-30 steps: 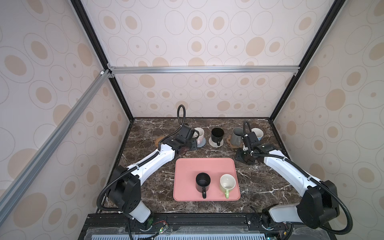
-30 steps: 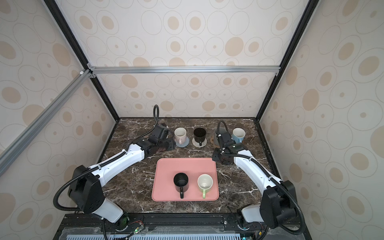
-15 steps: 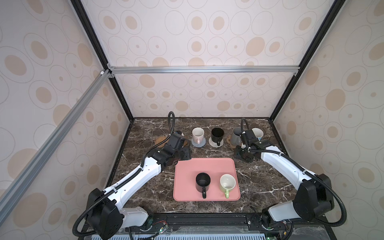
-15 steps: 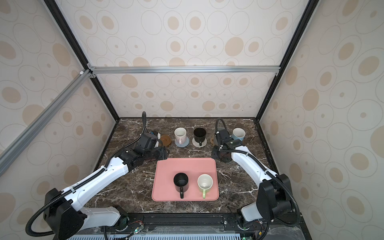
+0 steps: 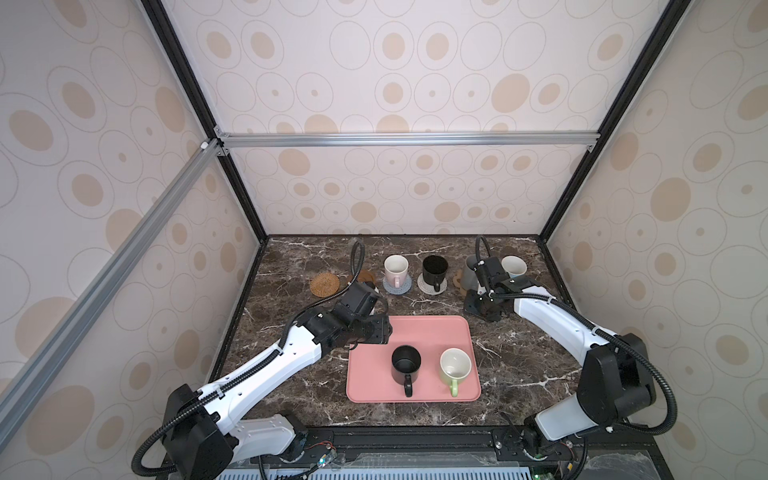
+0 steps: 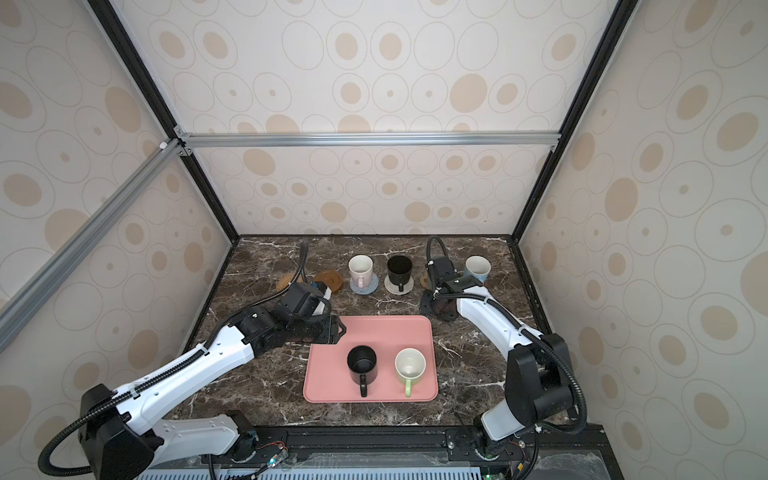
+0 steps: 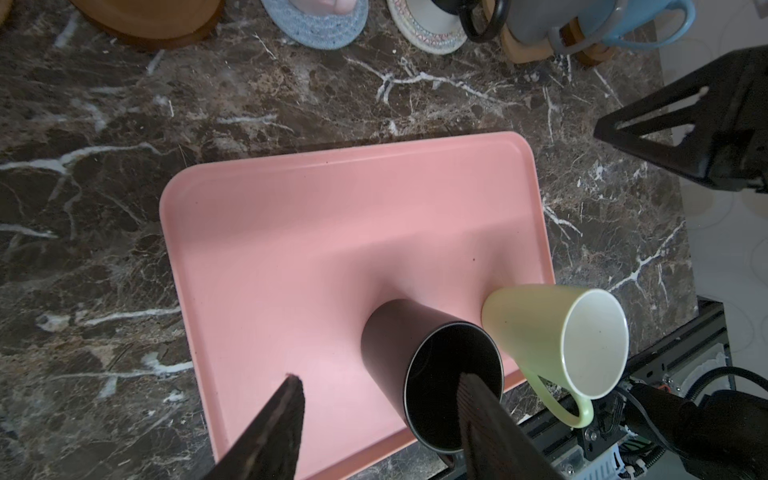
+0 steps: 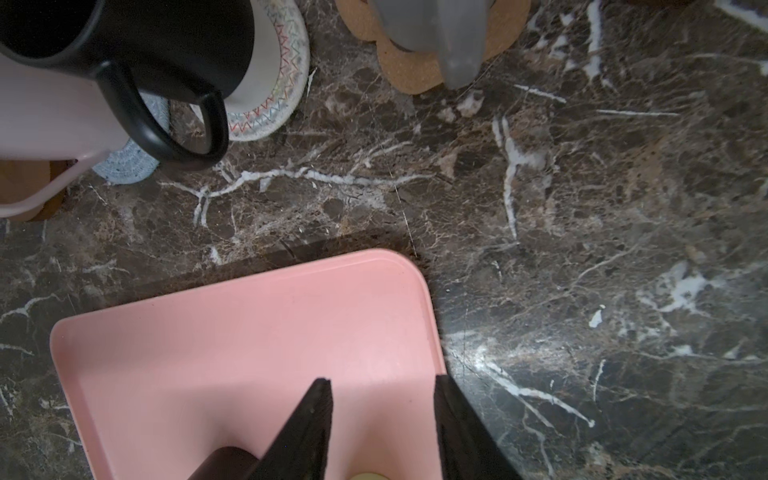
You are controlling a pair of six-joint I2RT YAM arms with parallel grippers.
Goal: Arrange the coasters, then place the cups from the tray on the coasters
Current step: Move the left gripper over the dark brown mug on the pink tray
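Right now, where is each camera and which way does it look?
Top views: high at the front, looking down on the table, tray, left arm and right arm.
Left wrist: on the left arm, looking past the open left gripper at the tray's black cup and green cup.
Right wrist: on the right arm, looking past the open right gripper at the tray's corner.
Shared: all show the tray.

A dark brown marble tabletop [image 5: 519, 370] with white veins is enclosed on three sides by cream wall panels [image 5: 415, 62] printed with tan ovals and thin rings. The panels are framed by black posts [image 5: 236, 183] and silver aluminium bars [image 5: 407, 139]. Soft, even light is cast throughout.
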